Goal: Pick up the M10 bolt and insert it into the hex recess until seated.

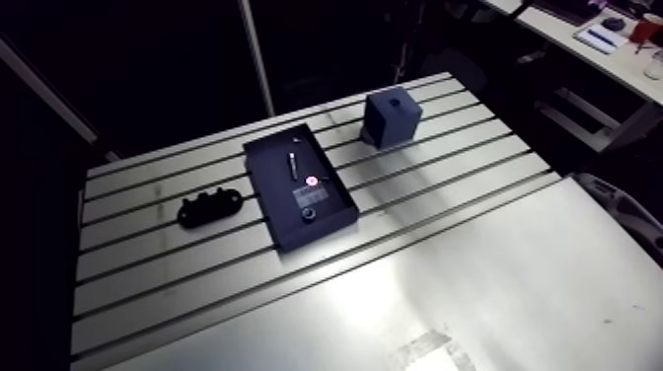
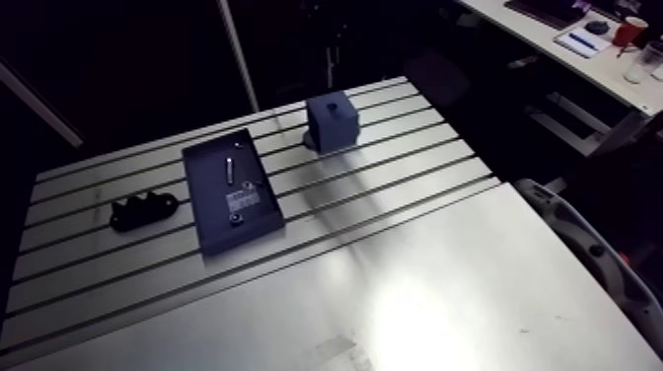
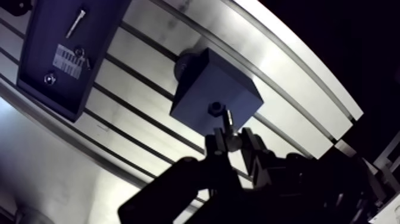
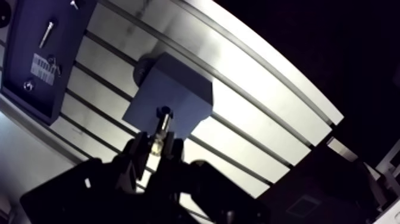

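M10 bolt is being pinched in the claw, closed on it, just above the dark block on the worktop. Its tip is being held close beside the hex recess, seemingly for straight insertion.

The small silvery bolt sits pinched in the gripper, tip close by the hex recess atop the dark blue block.
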You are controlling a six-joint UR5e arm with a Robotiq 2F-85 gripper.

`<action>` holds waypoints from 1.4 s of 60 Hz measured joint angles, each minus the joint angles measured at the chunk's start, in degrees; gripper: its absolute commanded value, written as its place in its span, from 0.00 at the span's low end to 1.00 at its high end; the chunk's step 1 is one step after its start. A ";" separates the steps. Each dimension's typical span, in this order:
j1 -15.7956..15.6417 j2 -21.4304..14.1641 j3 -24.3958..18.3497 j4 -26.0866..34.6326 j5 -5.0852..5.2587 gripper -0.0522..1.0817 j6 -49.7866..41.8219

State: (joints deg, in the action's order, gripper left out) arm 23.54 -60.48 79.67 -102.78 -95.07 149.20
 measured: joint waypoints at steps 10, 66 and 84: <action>0.02 0.56 0.14 -0.20 0.00 0.72 0.01; 0.43 1.08 1.86 -1.19 -0.08 0.72 0.09; 0.38 1.12 1.96 -2.02 0.02 0.72 0.17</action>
State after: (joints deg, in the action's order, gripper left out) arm 23.92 -59.35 81.63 -104.81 -95.04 149.37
